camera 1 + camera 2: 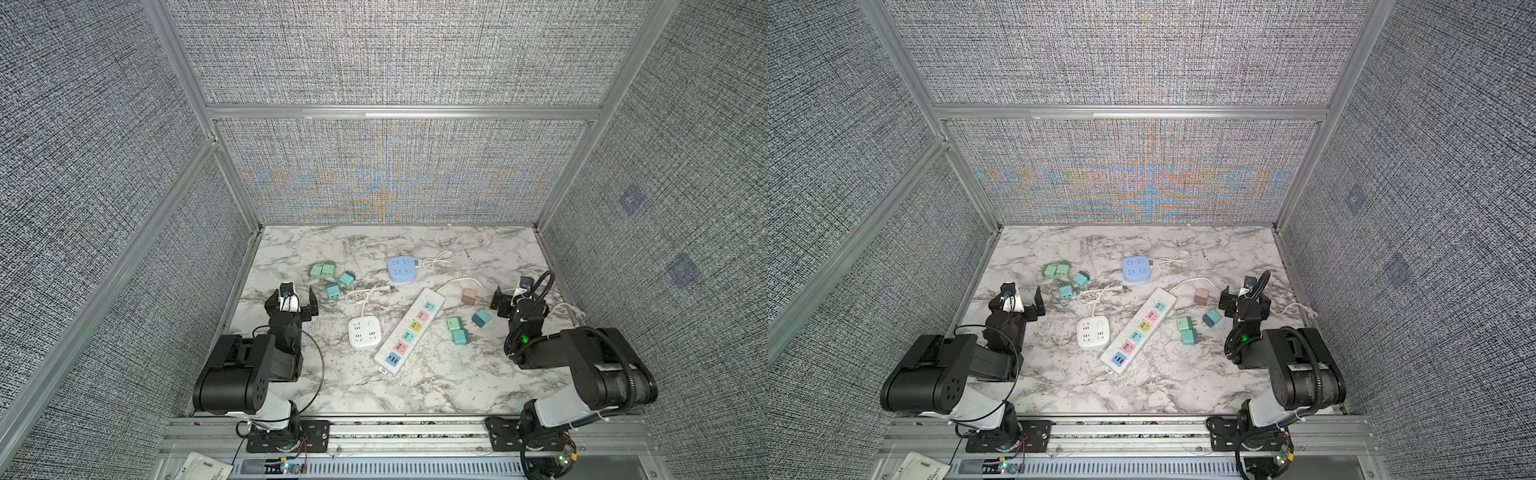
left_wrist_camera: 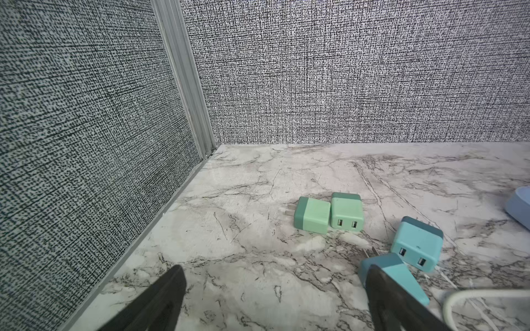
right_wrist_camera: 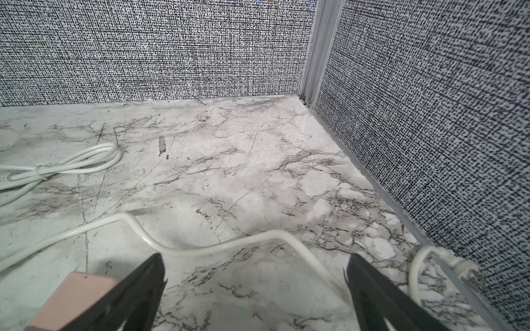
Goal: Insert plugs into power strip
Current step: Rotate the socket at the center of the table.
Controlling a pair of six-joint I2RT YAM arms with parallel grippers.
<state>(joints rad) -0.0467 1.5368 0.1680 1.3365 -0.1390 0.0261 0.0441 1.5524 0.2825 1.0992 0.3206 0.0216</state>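
Pink plug (image 3: 77, 298) lies outside — beside right gripper's (image 3: 255, 259) spread fingers (image 3: 137, 289).

**Robotics laboratory test cell.** Grey woven wall panels (image 1: 395, 54) in an aluminium frame (image 1: 403, 112) are enclosing a marble-patterned tabletop (image 1: 436, 382) on three sides. The black left arm (image 1: 245, 374) and right arm (image 1: 602, 370) are standing on plates (image 1: 316, 432) bolted to a slotted metal rail (image 1: 407, 432) at the open front edge. There, bare wiring (image 1: 304, 446) and a small circuit board (image 1: 563, 459) with lit lamps are sitting exposed.
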